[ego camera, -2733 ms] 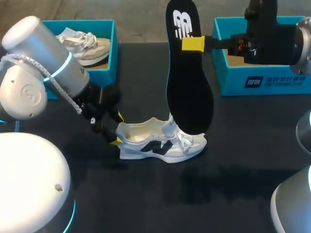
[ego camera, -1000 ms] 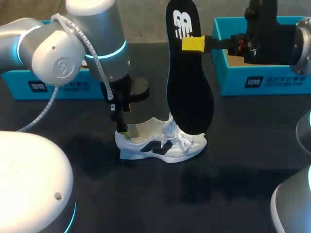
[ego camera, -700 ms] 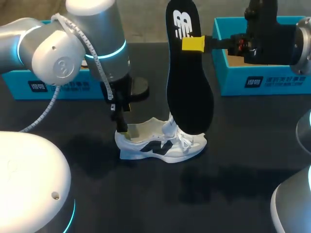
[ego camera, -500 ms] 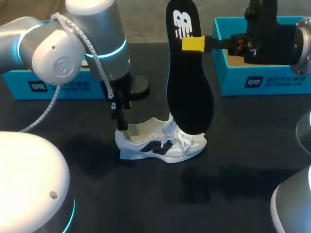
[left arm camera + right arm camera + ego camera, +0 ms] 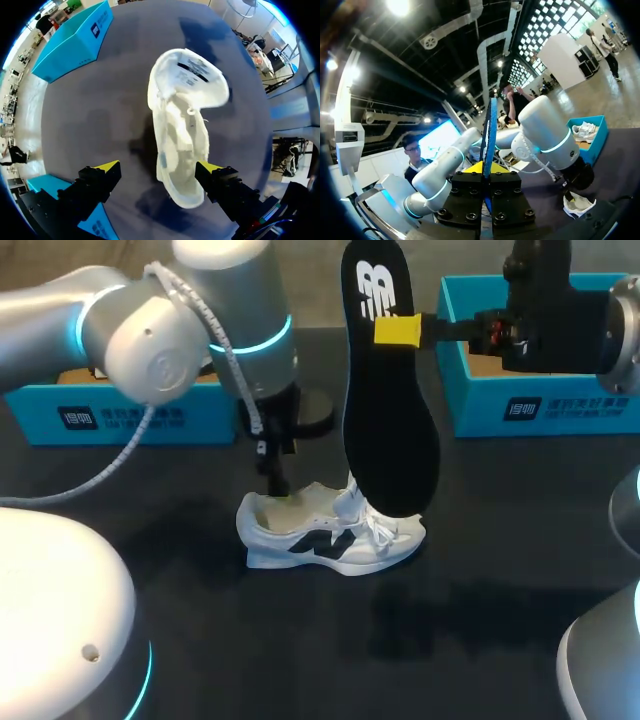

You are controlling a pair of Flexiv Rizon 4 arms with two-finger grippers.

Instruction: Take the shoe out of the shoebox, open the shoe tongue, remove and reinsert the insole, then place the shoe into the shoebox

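Insole (image 5: 385, 390) hangs upright over the white shoe (image 5: 330, 530) on the tabletop (image 5: 480, 570), clamped in our right jaws; our left jaws stand apart above the heel.

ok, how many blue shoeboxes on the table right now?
2. One shoebox at the back left, partly behind the left arm; the other at the back right, partly behind the right pincer, which holds the insole. The arms could hide more.

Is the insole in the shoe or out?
Out. The right gripper holds the black insole upright; the white shoe is bare inside.
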